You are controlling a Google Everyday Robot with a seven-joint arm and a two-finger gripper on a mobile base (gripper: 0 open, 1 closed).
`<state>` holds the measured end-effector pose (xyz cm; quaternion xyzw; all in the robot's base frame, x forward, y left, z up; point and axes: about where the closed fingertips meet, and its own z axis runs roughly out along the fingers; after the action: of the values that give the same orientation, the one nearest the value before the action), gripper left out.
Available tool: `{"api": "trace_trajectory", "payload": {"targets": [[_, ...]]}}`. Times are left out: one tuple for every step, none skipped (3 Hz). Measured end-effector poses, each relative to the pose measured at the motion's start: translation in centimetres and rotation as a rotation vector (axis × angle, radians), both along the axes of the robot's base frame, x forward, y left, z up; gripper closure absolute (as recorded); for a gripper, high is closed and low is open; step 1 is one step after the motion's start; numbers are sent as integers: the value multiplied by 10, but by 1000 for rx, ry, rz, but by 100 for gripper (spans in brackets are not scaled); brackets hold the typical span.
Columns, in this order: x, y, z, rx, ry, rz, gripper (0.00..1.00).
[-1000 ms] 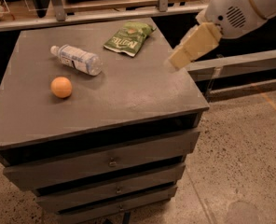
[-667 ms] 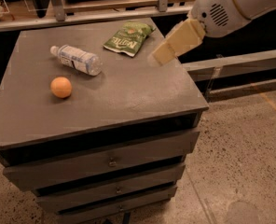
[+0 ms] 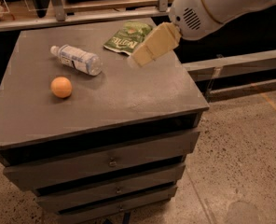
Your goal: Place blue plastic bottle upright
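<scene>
You are looking at a dim, warmly lit scene. Soft light falls from above onto the grey counter (image 3: 128,97), leaving a pale sheen across its middle and no hard shadows. The orange (image 3: 61,87) casts only a faint, soft shadow at its base. The blue plastic bottle (image 3: 76,59) shows small highlights along its clear side. The tan claw (image 3: 149,48), above the counter's far right part just beside the green snack bag (image 3: 127,36), looks smeared at its tip. The white arm shell (image 3: 212,8) is the brightest area. Gaps above the drawers (image 3: 110,160) lie in deep shadow. The speckled floor (image 3: 240,162) looks grainy.
</scene>
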<state>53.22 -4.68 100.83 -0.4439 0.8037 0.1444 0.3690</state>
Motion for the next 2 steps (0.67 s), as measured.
{"api": "trace_trajectory", "payload": {"targets": [[4,32,-9,-14,-7,57,0],[4,32,-9,-15,-7,57,0]]}}
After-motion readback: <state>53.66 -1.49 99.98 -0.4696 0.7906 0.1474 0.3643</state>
